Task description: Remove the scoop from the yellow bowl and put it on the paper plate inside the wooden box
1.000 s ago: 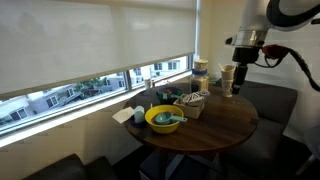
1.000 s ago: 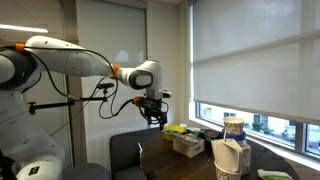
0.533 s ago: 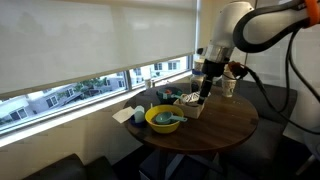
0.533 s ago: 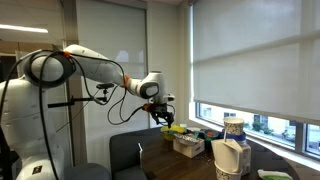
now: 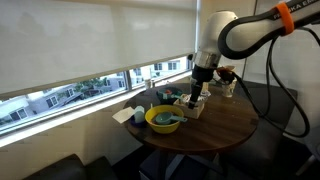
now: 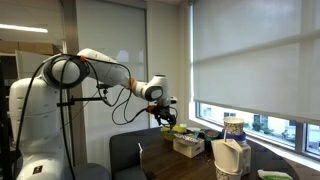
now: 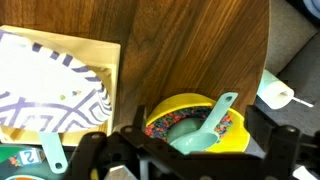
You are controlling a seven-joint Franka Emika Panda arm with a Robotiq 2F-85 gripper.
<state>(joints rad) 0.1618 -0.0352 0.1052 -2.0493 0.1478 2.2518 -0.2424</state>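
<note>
In the wrist view the fingers [image 7: 95, 150] of the gripper [image 7: 185, 148] are seen spread, with the scoop [image 7: 208, 125] lying in the yellow bowl [image 7: 168, 106] beside the plate [image 7: 45, 85] in the wooden box [image 7: 112, 75].

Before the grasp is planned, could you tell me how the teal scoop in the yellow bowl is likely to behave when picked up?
The scoop looks like thin moulded plastic, so it is probably stiff and light. Its handle appears to lean toward the rim of the yellow bowl, so it may pivot or slide when nudged.
</note>
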